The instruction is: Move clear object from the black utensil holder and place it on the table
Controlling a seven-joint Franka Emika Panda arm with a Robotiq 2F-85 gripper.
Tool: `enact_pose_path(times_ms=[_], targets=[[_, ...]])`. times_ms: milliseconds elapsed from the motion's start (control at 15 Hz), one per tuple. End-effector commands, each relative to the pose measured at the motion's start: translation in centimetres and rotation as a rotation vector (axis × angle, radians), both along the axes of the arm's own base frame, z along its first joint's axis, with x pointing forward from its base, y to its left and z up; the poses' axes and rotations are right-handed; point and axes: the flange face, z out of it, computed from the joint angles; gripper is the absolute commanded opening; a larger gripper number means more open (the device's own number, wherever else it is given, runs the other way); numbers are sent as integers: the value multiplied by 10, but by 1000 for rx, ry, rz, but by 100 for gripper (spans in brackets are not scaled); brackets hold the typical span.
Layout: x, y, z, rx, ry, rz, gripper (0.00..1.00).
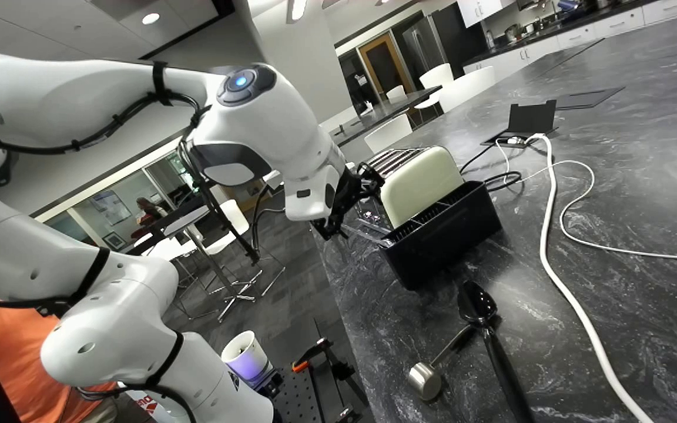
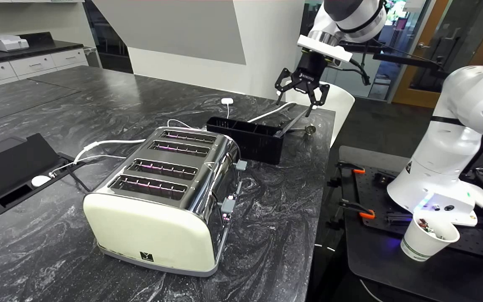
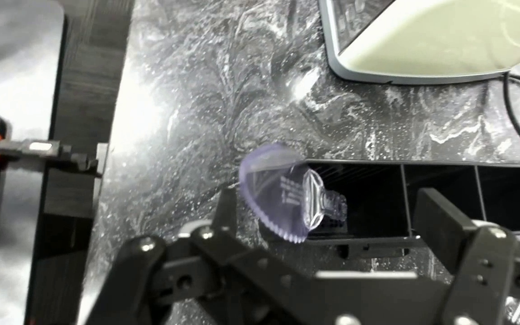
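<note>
Gripper (image 2: 293, 108) with jaws spread wide apart. Hangs near one end of the black utensil holder (image 1: 444, 241), higher than the rim. Clear object (image 3: 274, 198), broad rounded end with toothed edge. Leans in the holder's end compartment, broad end tilted out past that end of the holder. Contact with the jaws: cannot tell. Near one long side of the holder, cream toaster (image 2: 153, 228); off the opposite side, black spoon (image 1: 491, 341) and metal scoop (image 1: 425, 380). Under the holder, dark veined table (image 1: 626, 264).

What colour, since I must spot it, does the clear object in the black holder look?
The clear object looks pale purple and see-through, clearest in the wrist view.
</note>
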Motion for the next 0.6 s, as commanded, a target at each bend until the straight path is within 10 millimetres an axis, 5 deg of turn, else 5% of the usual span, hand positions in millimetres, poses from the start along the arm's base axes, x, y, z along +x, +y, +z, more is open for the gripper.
enact_pose_path(times_ms=[0, 67, 133, 533], targets=[[-7, 1, -3, 67, -60, -92, 100], [-8, 1, -4, 69, -73, -103, 75], [-8, 1, -4, 76, -85, -113, 74], [-8, 5, -4, 87, -127, -117, 27]])
